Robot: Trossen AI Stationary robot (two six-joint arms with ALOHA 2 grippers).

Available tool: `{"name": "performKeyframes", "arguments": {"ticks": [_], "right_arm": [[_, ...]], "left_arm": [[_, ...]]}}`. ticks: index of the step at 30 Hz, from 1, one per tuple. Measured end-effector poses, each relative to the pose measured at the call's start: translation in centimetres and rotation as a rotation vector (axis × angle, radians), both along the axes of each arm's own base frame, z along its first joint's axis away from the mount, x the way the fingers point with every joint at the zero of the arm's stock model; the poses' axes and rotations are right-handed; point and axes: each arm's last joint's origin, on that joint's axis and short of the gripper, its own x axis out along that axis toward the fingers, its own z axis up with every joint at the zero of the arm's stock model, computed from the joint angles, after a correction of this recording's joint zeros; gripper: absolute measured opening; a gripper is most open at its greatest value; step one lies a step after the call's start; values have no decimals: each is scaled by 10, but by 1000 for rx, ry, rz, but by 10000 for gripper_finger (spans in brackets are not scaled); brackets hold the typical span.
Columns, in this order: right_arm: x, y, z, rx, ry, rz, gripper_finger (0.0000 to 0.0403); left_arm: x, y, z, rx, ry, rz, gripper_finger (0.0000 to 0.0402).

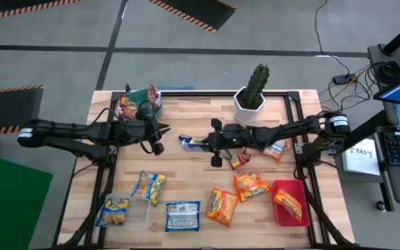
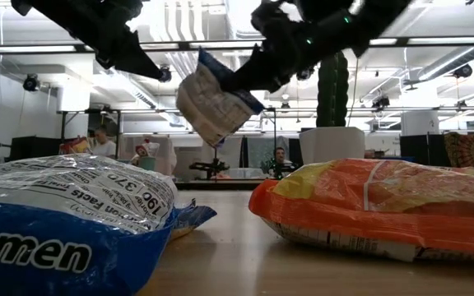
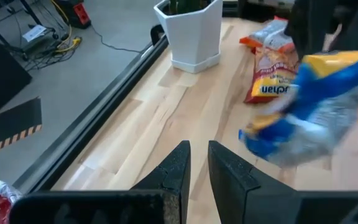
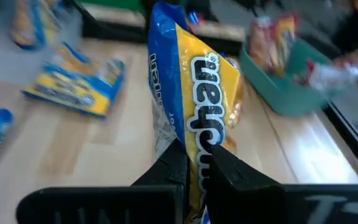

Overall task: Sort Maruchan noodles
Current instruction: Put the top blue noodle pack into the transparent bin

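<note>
Right tool (image 4: 196, 163) pinching blue-yellow packet (image 4: 194, 106), lifted

Grey floor (image 1: 61, 66) with striped hazard mats (image 1: 186, 10), a green board (image 1: 5, 201), and ceiling strip lights (image 2: 31, 49)

We see the left arm reaching in from the left edge of the high view, its left gripper (image 1: 157, 137) at centre-left, fingers (image 3: 178, 169) nearly together with a narrow gap. The right arm stretches in from the right edge to the frame's centre; its right gripper (image 1: 214, 142) is clamped on a blue-yellow noodle packet (image 4: 194, 127), lifted off the table.
</note>
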Motion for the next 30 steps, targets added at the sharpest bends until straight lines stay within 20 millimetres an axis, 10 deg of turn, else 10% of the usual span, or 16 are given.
{"name": "performKeyframes", "arguments": {"ticks": [16, 30], "right_arm": [[-16, 4, -11, 13, -208, 213, 18], [-23, 21, -4, 125, -217, 435, 18]], "left_arm": [[10, -5, 13, -138, -191, -141, 58], [41, -34, 7, -259, -287, -404, 249]]}}
